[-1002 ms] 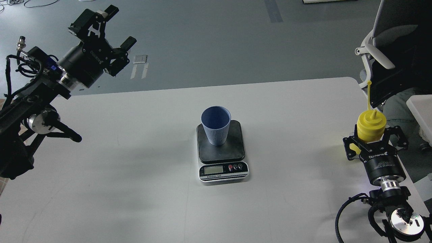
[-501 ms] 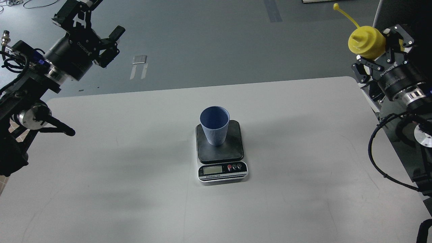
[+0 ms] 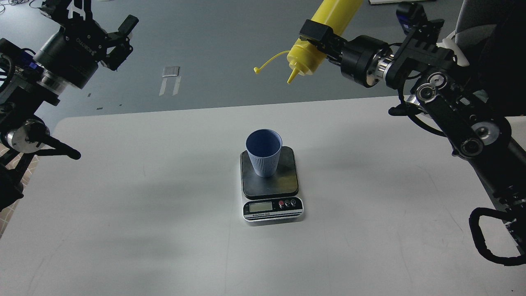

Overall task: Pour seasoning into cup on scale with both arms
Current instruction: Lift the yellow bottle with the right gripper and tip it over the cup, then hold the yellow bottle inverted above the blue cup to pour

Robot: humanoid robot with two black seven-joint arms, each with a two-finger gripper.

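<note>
The muted-blue ribbed cup (image 3: 263,152) stands upright on the dark platform of the scale (image 3: 271,183) at the table's middle. My right gripper (image 3: 318,35) is shut on the yellow seasoning bottle (image 3: 324,31). The bottle is tipped over with its nozzle pointing down and to the left, high above and behind the cup, a little to its right. Its cap tether hangs out to the left. My left gripper (image 3: 100,18) is open and empty at the top left, raised far from the cup.
The white table (image 3: 164,205) has rounded far corners; the grey floor lies beyond its far edge. A chair (image 3: 485,37) stands at the right, behind my right arm. My right arm's links and cables reach over the table's right side.
My right arm has swung the bottle up and left from the table's right edge and tipped it nozzle-down. My left gripper has risen and moved a little left.
</note>
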